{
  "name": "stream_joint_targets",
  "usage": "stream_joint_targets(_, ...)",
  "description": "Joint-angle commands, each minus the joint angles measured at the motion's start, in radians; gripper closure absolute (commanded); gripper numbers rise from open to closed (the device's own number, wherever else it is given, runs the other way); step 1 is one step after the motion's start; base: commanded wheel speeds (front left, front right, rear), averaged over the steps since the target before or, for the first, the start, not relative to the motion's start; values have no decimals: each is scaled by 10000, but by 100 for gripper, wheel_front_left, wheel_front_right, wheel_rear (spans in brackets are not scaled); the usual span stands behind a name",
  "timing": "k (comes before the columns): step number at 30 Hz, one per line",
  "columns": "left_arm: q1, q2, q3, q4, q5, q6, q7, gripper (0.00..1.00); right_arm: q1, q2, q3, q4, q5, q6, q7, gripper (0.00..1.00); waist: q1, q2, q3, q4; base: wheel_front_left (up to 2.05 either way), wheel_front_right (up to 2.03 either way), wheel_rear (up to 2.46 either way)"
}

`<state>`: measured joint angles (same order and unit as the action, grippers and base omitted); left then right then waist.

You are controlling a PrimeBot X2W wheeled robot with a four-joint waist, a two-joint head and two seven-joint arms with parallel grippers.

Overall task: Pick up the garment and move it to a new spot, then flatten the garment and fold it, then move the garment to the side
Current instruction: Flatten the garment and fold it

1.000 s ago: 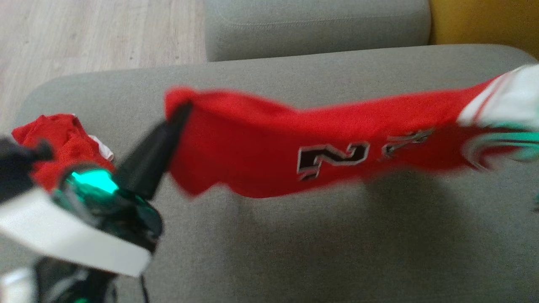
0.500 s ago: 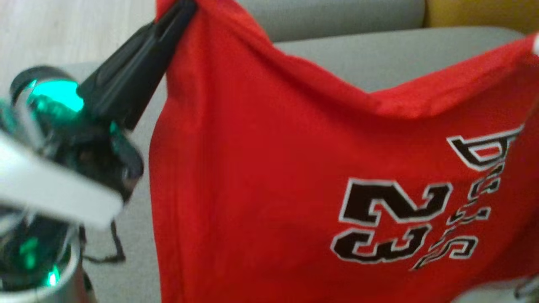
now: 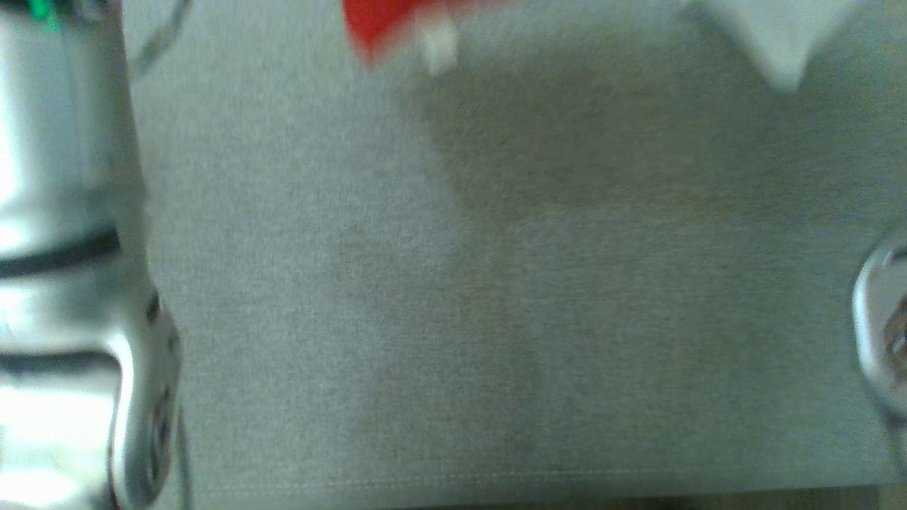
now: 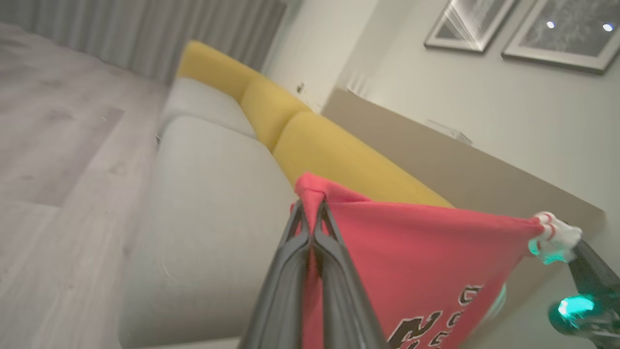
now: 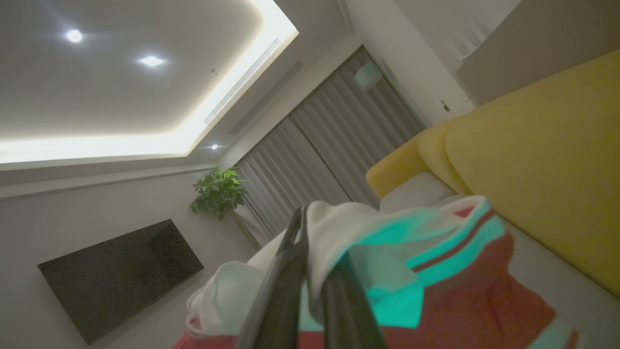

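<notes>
The garment (image 4: 426,257) is a red jersey with black-and-white lettering and white trim. It hangs stretched in the air between both grippers, above the grey sofa cushion (image 3: 496,283). My left gripper (image 4: 310,208) is shut on one red corner. My right gripper (image 5: 315,242) is shut on a bunched white edge of the garment (image 5: 368,232), and it also appears in the left wrist view at the far end of the cloth. In the blurred head view, only a red tip of the garment (image 3: 368,25) and a white tip (image 3: 779,42) hang at the top edge.
The yellow sofa backrest (image 4: 339,160) runs behind the grey cushions. Wooden floor (image 4: 58,145) lies beside the sofa. A dark TV (image 5: 121,276), a plant (image 5: 218,191) and curtains (image 5: 329,165) stand farther off. My pale left forearm (image 3: 64,283) fills the head view's left side.
The head camera has swung down onto the seat cushion. The garment, still held at about the same height, has slid up out of its view, so just its lower tips remain at the head view's top.
</notes>
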<state>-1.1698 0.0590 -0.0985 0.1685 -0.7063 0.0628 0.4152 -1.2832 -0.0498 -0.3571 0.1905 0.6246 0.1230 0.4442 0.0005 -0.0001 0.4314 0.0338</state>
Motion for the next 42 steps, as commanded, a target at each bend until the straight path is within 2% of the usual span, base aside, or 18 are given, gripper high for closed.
stream_joint_targets(1, -1356, 289, 472, 426, 284, -127, -1250, 100, -1262, -5, -2, 573, -410, 77, -667, 100, -5, 1, 1441, 565, 0, 0, 0)
stream_joint_targets(4, -3045, 103, 573, 1864, 416, -369, -3024, 100, -3040, -5, -6, 2104, -957, 77, -1841, 100, -5, 1, 2179, 523, 0, 0, 0)
stream_joint_targets(5, -3045, 103, 573, 1864, 416, -369, -3024, 100, -3040, -5, -6, 2104, -957, 77, -1841, 100, -5, 1, 2179, 523, 0, 0, 0)
stream_joint_targets(8, -3759, 51, 174, 3244, 868, -834, -4286, 100, -3780, -5, 417, 3257, -698, 77, -2893, 100, -5, 1, 2528, 476, 0, 0, 0)
stream_joint_targets(10, -3715, 22, -153, 4002, 1075, -1163, -4906, 100, -3528, -5, 942, 3677, -250, 77, -3367, 100, -5, 1, 2569, 442, 0, 0, 0)
stream_joint_targets(14, -2645, 18, -717, 5130, 1325, -1596, -5734, 100, -1394, -5, 2411, 3496, 455, 77, -3909, 100, -5, 1, 2209, 169, 0, 0, 0)
stream_joint_targets(16, -1828, 103, -1003, 5354, 1405, -1728, -5929, 100, 20, -5, 2741, 3026, 797, 77, -3977, 100, -5, 1, 1971, 67, 0, 0, 0)
stream_joint_targets(19, -284, 296, -1284, 5136, 1314, -1842, -6120, 100, 2430, -5, 3045, 1922, 1074, 77, -3763, 100, -5, 1, 1571, -70, 0, 0, 0)
stream_joint_targets(23, 2103, 713, -1371, 3949, 1065, -1887, -6320, 100, 5655, -5, 3118, 102, 1283, 77, -3118, 100, -5, 1, 948, -266, 0, 0, 0)
stream_joint_targets(27, 4727, 934, -1227, 2348, 924, -1493, -6423, 100, 8265, -5, 2922, -1287, 1464, 77, -2525, 100, -5, 1, 186, -425, 0, 0, 0)
stream_joint_targets(32, 7881, 921, -1342, 387, 904, -790, -6393, 100, 10622, -5, 2722, -2232, 888, 77, -1819, 100, -5, 1, -830, -454, 0, 0, 0)
stream_joint_targets(37, 10277, 986, -1591, -1000, 1085, -162, -6322, 100, 12710, -5, 2427, -3100, 265, 77, -1323, 100, -5, 1, -1740, -266, 0, 0, 0)
stream_joint_targets(42, 12204, 844, -1966, -2048, 1161, 386, -6193, 100, 14850, -5, 2192, -3740, 563, 77, -1279, 100, -5, 1, -2183, 9, 0, 0, 0)
